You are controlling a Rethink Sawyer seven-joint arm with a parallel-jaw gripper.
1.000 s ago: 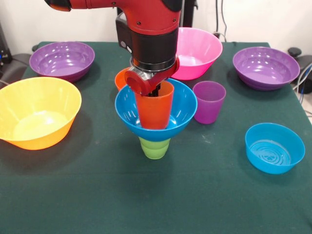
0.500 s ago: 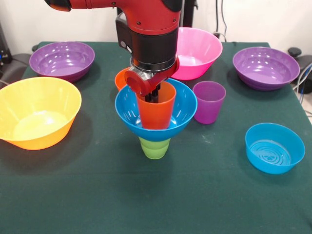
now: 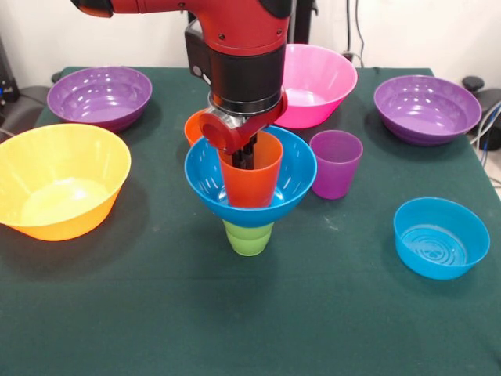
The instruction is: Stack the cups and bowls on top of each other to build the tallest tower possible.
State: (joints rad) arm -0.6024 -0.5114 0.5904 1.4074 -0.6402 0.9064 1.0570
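The tower stands mid-table: a green cup [image 3: 249, 237] carries the medium blue bowl [image 3: 291, 176], and an orange cup [image 3: 250, 186] sits upright inside that bowl. My gripper [image 3: 249, 155] reaches down into the orange cup's mouth from directly above. The red wrist hides the cup's rear rim and the grip itself. A second orange cup [image 3: 193, 125] peeks out behind the tower, mostly hidden by the wrist. Just right of the tower stands a purple cup [image 3: 336, 164] on the cloth.
A large yellow-orange bowl [image 3: 59, 180] sits at the left, and a small blue bowl [image 3: 440, 236] at the right front. At the back are a purple bowl [image 3: 100, 95], a pink bowl [image 3: 319, 82] and a second purple bowl [image 3: 427, 108].
The wrist has risen very slightly and a little more of the orange cup's rim shows. The tower and the other pieces have not moved.
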